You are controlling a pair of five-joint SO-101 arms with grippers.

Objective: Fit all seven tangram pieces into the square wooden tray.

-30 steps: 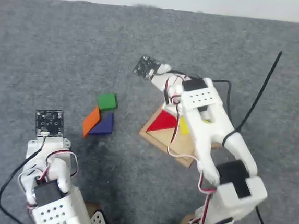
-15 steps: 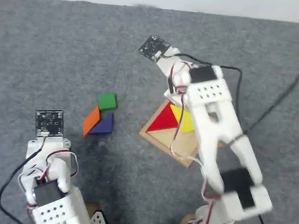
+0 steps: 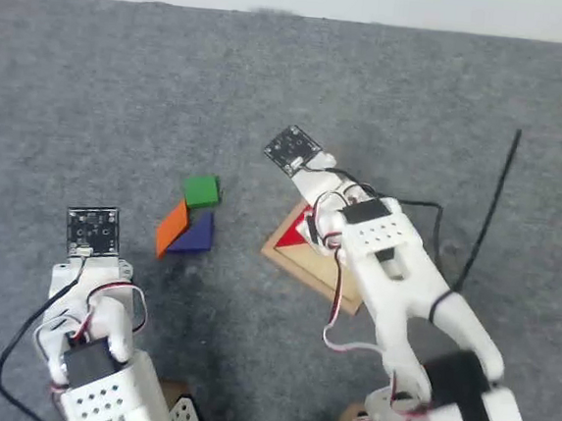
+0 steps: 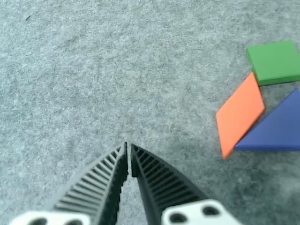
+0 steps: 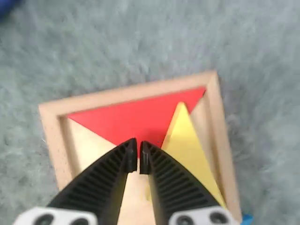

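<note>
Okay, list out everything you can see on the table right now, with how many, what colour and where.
tray: one, light wood, on the mat beneath the right arm
red triangle: one, red, inside the tray
yellow triangle: one, yellow, inside the tray beside the red triangle
green square: one, green, loose on the mat
orange parallelogram: one, orange, to the left of the blue triangle
blue triangle: one, blue, against the orange parallelogram
mat: one, grey, covering the table
left gripper: one, black fingers, shut, over bare mat
right gripper: one, black fingers, shut, over the tray
</note>
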